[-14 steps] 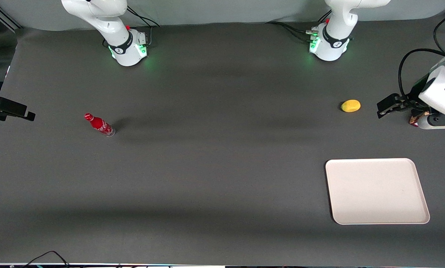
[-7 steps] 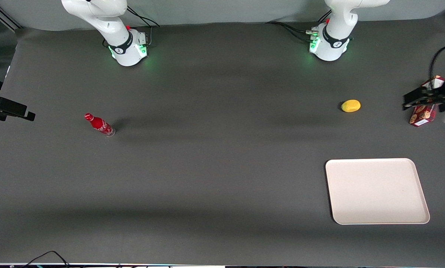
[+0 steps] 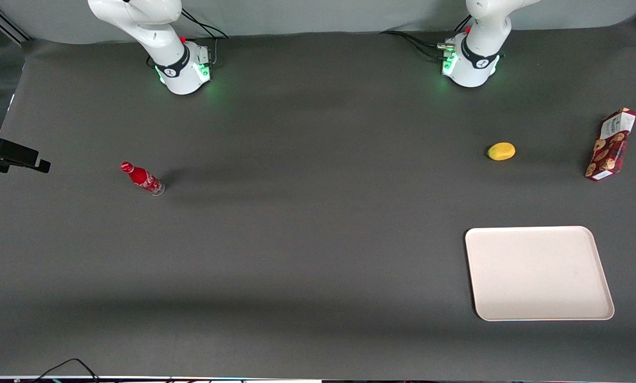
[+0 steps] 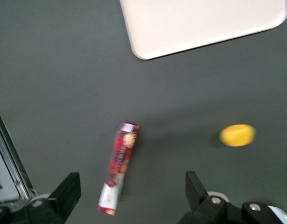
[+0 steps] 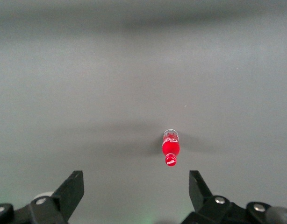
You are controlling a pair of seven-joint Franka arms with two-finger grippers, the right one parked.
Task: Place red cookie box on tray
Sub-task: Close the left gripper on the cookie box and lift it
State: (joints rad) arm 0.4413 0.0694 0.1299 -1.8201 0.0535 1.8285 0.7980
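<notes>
Red cookie box [image 4: 118,171] lies below wide-spread tool [image 4: 132,193].

A robot lab: dark-matted table [image 3: 296,239] with two bolted arm bases [image 3: 182,69], grey backdrop.

Dark grey table [image 3: 307,239], pale backdrop [image 3: 323,16]

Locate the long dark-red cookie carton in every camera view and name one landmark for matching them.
Front view: the long dark-red cookie carton lies flat at the working arm's end of the table, beside the yellow lemon-like fruit.
Left wrist view: the carton lies below the open gripper.
Right wrist view: not in it.
Shared landmark: the flat cream-white tray.
</notes>
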